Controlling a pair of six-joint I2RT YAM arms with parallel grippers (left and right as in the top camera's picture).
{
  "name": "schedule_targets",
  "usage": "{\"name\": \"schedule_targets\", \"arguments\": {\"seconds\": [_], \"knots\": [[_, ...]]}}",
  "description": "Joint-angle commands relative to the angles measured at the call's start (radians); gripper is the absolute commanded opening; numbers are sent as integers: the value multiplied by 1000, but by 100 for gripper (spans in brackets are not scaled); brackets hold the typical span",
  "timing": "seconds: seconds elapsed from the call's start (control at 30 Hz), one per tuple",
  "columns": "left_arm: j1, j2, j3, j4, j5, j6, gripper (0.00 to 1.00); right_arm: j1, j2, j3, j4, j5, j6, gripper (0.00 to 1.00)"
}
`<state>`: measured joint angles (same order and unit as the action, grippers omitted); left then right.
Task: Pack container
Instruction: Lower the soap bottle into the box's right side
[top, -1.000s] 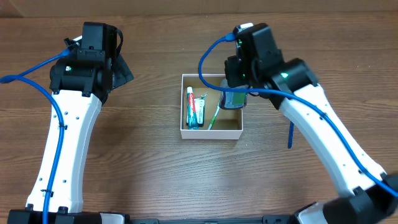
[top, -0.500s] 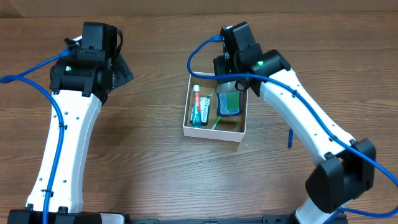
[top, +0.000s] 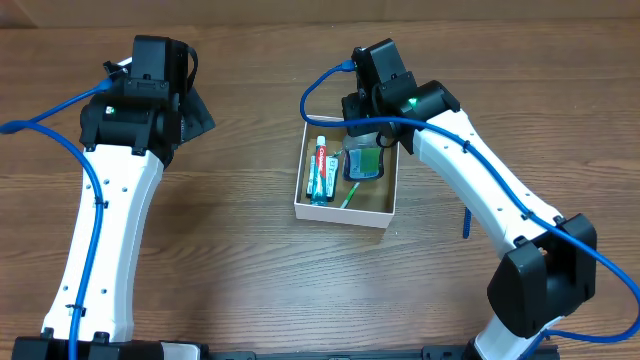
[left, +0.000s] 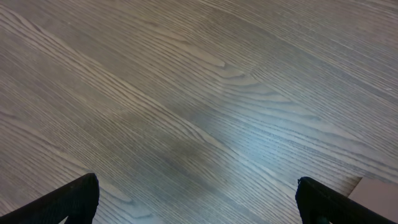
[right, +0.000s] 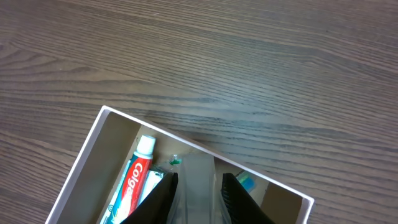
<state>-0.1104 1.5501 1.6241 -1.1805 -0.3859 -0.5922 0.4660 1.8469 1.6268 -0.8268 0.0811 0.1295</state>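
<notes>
Inside container (top: 340, 214), right end effector (right: 195, 196) around bottle (top: 366, 168)

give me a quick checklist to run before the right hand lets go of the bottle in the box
1. bottle inside the container walls: ok
2. right hand closed on the bottle: ok
3. bottle resting on the container floor: cannot tell
4. toothpaste lying flat in the left half: ok
5. toothbrush clear of the bottle: cannot tell
6. left hand open, away over bare table: ok
</notes>
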Motion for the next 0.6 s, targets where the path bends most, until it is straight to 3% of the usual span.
{"name": "schedule_targets", "arguments": {"seconds": [0.0, 0.27, 0.57], "knots": [[-1, -6, 8, 3, -2, 20, 100, -1, -58, 19, 7, 38, -6, 22], [-1, -6, 8, 3, -2, 20, 100, -1, -164, 26, 6, 120, -19, 21], [-1, -6, 8, 3, -2, 20, 100, -1, -164, 23, -16, 121, -29, 19]]}}
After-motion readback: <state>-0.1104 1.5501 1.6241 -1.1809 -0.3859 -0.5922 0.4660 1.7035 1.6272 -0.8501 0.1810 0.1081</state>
